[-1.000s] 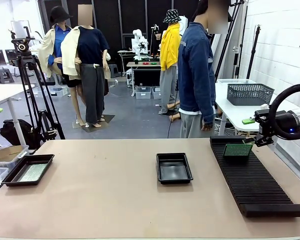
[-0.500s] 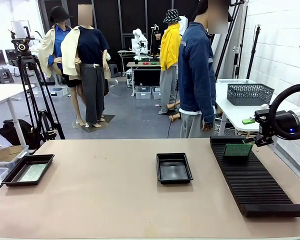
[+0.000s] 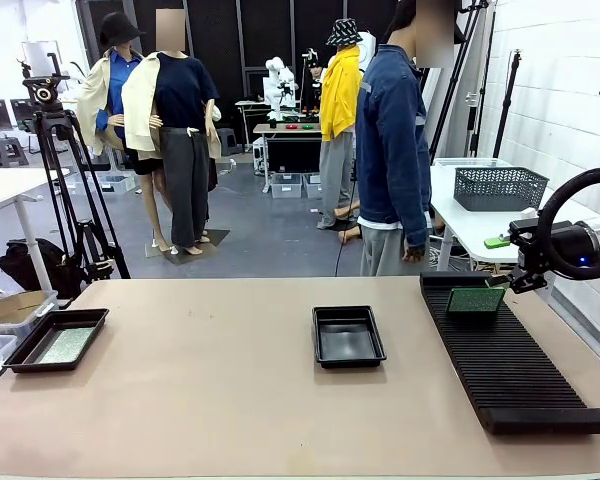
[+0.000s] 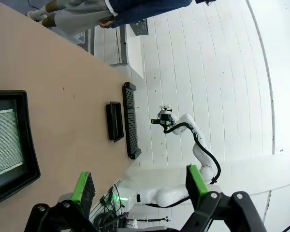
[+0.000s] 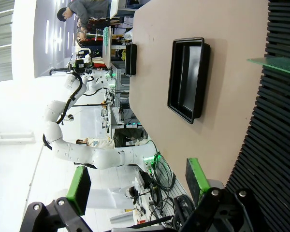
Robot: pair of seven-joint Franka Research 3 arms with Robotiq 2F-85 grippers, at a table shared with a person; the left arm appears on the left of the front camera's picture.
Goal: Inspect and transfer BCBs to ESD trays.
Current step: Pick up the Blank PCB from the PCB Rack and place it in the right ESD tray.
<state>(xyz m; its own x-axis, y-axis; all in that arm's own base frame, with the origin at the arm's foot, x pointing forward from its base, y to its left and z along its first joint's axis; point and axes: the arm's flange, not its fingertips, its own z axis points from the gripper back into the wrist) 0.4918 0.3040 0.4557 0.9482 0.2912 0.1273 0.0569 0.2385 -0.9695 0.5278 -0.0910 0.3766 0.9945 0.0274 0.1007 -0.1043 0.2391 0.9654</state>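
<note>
BCB [image 3: 476, 299] stands slotted in rack [image 3: 510, 372], likely for easy picking
Left tool [image 4: 140, 183] and right tool [image 5: 137, 186] wide open, empty; bare tray [image 3: 348, 341] sits left of rack, ready to receive.

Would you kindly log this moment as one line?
left claw: open | right claw: open, beside rack | left tray: flat board | middle tray: empty | rack: upright board

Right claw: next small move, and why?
Probably ease the open right claw onto the green board standing in the rack: it hangs beside the board, holding nothing, and the middle tray is empty.
</note>
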